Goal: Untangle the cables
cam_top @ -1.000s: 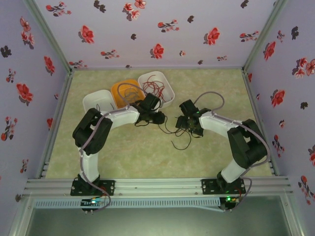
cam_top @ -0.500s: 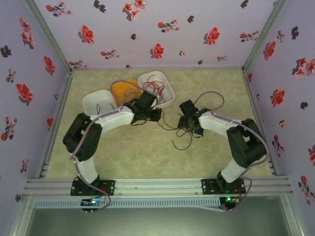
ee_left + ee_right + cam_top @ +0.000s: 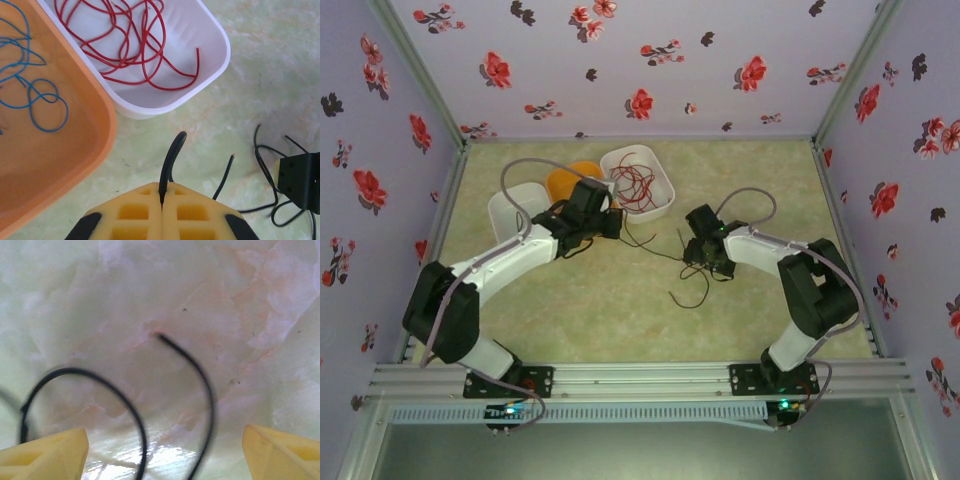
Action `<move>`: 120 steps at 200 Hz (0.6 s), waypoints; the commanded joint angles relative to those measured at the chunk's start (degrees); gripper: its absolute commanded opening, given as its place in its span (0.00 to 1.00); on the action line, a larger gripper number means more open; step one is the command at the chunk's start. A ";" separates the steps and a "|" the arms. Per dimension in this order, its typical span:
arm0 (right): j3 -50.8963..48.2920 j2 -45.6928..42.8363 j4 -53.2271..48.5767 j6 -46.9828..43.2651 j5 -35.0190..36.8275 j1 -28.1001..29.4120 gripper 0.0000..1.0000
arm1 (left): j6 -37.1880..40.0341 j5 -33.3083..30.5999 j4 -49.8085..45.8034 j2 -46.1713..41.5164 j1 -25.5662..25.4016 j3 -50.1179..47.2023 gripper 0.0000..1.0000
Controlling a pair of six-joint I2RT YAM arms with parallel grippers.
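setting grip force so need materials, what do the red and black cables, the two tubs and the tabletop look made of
Red cables and black cable: thin wire in smooth, glossy insulation, probably plastic; they hold soft loops. White tub and orange tub: likely moulded plastic, rounded rims, satin sheen. Tabletop: marble-patterned sheet, maybe laminate or vinyl; faintly glossy.

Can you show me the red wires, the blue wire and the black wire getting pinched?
Red cables (image 3: 144, 55): left wrist view, middle of the tangle.
Blue cable (image 3: 67, 106): left wrist view, right side of its loop.
Black cable (image 3: 170, 157): left wrist view, the curved bit sticking up.
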 commanded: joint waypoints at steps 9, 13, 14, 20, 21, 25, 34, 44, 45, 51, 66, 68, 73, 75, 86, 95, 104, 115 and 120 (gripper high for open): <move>-0.83 0.91 0.31 -0.43 1.44 -0.25 0.81 | 1.42 -1.91 3.32 -4.24 0.97 -2.97 0.00; -0.84 0.89 0.31 -0.42 1.39 -0.25 0.81 | 1.35 -1.90 3.82 -4.61 1.07 -3.29 0.00; -0.84 0.93 0.35 -0.43 1.37 -0.25 0.81 | 1.34 -1.88 3.98 -4.69 1.08 -3.40 0.00; -0.92 0.90 0.39 -0.42 1.31 -0.25 0.81 | 1.25 -1.86 4.78 -5.19 1.14 -3.94 0.00; -0.92 0.89 0.39 -0.43 1.33 -0.25 0.81 | 1.24 -1.82 4.90 -5.21 1.16 -3.99 0.00; -0.99 0.94 0.40 -0.41 1.33 -0.25 0.81 | 1.26 -1.81 5.46 -5.42 1.16 -4.29 0.00; -0.92 0.90 0.35 -0.43 1.36 -0.25 0.81 | 1.39 -1.38 6.50 -5.74 1.17 -4.77 0.00; -0.95 0.72 0.30 -0.48 1.29 -0.25 0.81 | 1.80 -0.62 7.32 -6.16 1.17 -5.04 0.00; -0.98 0.67 0.30 -0.50 1.32 -0.25 0.81 | 1.83 -0.50 7.36 -6.18 1.17 -5.07 0.00; -0.84 0.33 0.37 -0.67 1.30 -0.25 0.80 | 2.09 -0.12 7.60 -6.40 1.13 -5.09 0.00; -0.86 -1.32 0.53 -2.08 1.49 -0.25 0.78 | 2.94 1.00 8.41 -7.05 1.14 -5.35 0.00; -0.84 -1.64 0.56 -2.23 1.56 -0.25 0.78 | 3.09 1.18 8.48 -7.17 1.10 -5.35 0.00; -0.88 -2.56 0.65 -2.95 1.65 -0.25 0.77 | 3.48 1.49 8.53 -7.34 1.17 -5.35 0.00; -0.84 -2.96 0.83 -3.26 1.67 -0.25 0.77 | 3.62 1.59 8.53 -7.40 1.15 -5.31 0.00; -0.90 -5.68 1.51 -5.48 1.54 -0.15 0.72 | 4.37 2.16 8.16 -7.58 1.17 -4.98 0.00; -0.84 -8.02 2.03 -7.35 1.61 0.16 0.70 | 4.87 2.59 7.93 -7.56 1.13 -4.70 0.00; -0.88 -10.48 2.68 -9.29 1.74 0.57 0.69 | 5.23 3.07 7.64 -7.68 1.19 -4.35 0.00; -0.87 -13.06 3.30 -12.11 1.50 1.18 0.67 | 5.74 3.91 7.25 -7.68 1.26 -3.77 0.00; -0.84 -14.26 3.71 -13.66 1.16 1.55 0.66 | 5.87 4.34 7.02 -7.64 1.25 -3.44 0.00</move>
